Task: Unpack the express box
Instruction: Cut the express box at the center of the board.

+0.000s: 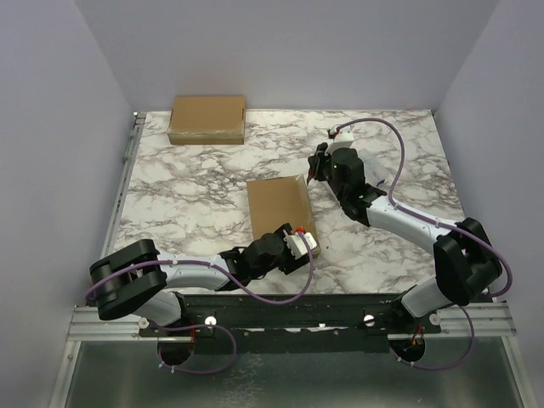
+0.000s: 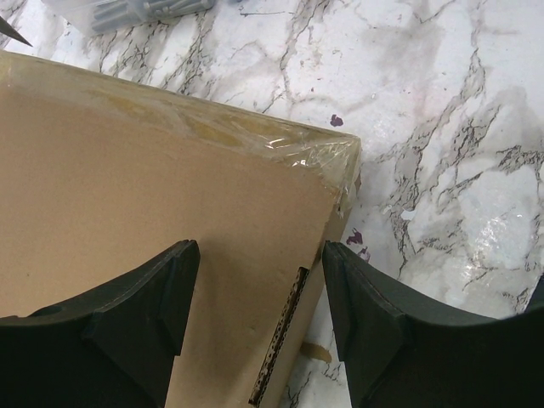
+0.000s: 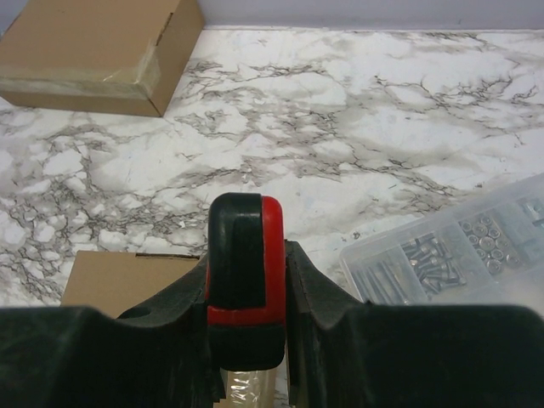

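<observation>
The express box [image 1: 279, 205] is a flat brown carton sealed with clear tape, lying mid-table. My left gripper [image 1: 303, 246] is at its near edge; in the left wrist view its jaws [image 2: 259, 255] are open and straddle the box's right near corner [image 2: 170, 212] without gripping it. My right gripper [image 1: 316, 169] hovers by the box's far right corner. In the right wrist view it [image 3: 246, 255] is shut on a red and black cutter handle [image 3: 245, 263], which stands over the box's taped edge [image 3: 127, 276]. The blade tip is hidden.
A second taped carton [image 1: 206, 119] lies at the back left, also in the right wrist view [image 3: 93, 51]. A clear plastic case of screws [image 3: 450, 255] sits right of the box, under my right arm; it also shows in the left wrist view [image 2: 127, 13].
</observation>
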Controlling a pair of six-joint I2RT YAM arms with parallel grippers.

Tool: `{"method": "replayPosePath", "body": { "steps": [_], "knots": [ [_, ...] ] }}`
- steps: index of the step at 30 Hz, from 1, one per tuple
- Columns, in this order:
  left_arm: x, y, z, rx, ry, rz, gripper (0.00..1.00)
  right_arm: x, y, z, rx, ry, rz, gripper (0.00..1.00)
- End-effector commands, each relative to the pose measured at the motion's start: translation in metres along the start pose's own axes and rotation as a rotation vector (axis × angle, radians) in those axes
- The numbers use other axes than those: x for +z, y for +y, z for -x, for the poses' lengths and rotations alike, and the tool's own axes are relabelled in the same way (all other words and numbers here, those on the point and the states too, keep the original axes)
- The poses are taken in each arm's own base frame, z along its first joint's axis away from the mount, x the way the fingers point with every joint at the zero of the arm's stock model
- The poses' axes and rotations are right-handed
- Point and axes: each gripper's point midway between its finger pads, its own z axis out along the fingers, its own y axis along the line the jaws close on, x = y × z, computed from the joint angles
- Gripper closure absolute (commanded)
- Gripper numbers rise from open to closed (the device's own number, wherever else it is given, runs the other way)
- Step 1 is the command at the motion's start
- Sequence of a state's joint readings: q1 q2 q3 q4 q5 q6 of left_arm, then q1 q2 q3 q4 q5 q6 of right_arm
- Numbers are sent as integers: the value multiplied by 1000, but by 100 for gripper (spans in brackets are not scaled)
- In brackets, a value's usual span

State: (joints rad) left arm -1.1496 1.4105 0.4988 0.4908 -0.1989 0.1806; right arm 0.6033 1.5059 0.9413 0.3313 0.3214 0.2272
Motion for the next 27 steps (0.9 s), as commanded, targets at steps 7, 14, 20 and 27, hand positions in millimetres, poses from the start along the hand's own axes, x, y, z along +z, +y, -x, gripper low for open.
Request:
{"method": "replayPosePath", "body": {
  "steps": [7,14,20,27],
  "knots": [
    [0,-2,-2,-22,-10,6,34,8,8,2,13,-18,16,100],
    [0,-3,-4,-24,-7,2,34,7,9,3,20,-18,20,100],
    [0,-3,-5,-25,-6,3,34,10,9,-3,19,-4,18,100],
    [0,-3,-6,-29,-6,4,34,11,9,-7,16,2,17,100]
  ]
}}
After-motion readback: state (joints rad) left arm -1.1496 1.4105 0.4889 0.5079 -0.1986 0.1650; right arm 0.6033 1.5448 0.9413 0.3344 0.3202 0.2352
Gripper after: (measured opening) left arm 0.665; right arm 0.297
